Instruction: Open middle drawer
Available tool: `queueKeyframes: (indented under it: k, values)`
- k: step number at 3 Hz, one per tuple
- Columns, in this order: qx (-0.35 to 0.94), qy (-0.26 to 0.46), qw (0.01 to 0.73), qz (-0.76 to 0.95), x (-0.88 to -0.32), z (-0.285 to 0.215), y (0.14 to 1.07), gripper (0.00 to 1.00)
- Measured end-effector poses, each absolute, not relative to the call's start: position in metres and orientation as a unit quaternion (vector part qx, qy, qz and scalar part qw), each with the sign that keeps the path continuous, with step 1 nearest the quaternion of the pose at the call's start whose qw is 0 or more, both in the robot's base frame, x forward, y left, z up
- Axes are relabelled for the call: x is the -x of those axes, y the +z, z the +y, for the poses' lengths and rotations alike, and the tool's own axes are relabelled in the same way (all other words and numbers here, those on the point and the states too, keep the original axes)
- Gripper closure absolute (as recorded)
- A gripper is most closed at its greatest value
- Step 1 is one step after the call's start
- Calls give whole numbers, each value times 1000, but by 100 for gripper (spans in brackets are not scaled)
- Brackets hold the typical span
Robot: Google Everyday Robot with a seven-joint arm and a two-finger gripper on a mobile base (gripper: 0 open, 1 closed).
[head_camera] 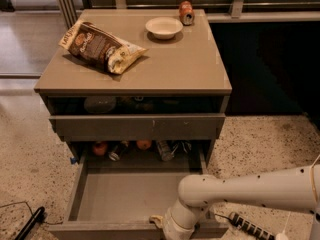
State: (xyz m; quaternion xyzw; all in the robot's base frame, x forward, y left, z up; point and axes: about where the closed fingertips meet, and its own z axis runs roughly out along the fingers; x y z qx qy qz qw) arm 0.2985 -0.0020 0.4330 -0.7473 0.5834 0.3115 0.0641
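Observation:
The middle drawer (125,196) is a wide grey box pulled far out of the cabinet toward me. Its front part is bare, and several small items lie at its back, among them an orange fruit (144,144) and a can (165,150). My gripper (159,221) is at the drawer's front edge (100,230), right of centre, at the end of my white arm (240,191), which comes in from the right. Above it, a shorter grey drawer front (137,126) stands slightly out, with dim contents showing behind it.
On the cabinet top (165,69) lie a chip bag (102,46), a white bowl (164,27) and a small can (186,12). A power strip (247,225) lies on the speckled floor at the right, and a black cable (30,223) at the left.

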Motion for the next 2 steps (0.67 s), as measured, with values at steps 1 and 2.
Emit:
queueKeyframes:
  k: [1, 2]
  values:
    - [744, 302, 86, 590, -314, 4, 460, 0]
    - [744, 302, 86, 590, -314, 4, 460, 0]
